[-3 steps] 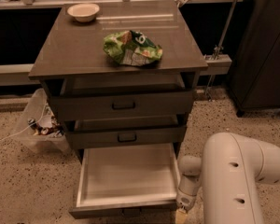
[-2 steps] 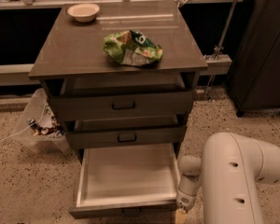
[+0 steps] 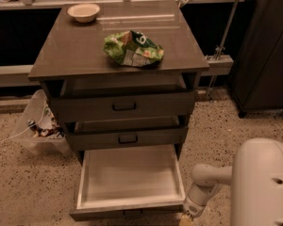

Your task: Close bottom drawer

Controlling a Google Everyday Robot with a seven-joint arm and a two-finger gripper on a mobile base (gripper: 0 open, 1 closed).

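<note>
Bottom drawer (image 3: 130,177) out twd camera, wide L-R; hand (image 3: 186,218) at R front corner, state unclear

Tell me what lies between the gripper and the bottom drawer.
Nothing: in the camera view the gripper sits at the frame's bottom edge, close beside the right front corner of the open bottom drawer, with no object between them.

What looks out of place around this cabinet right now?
The bottom drawer hangs pulled far out and empty, while the top drawer and middle drawer sit only slightly ajar. A crumpled green bag lies on the cabinet top. The gripper is low beside the drawer's front right corner.
</note>
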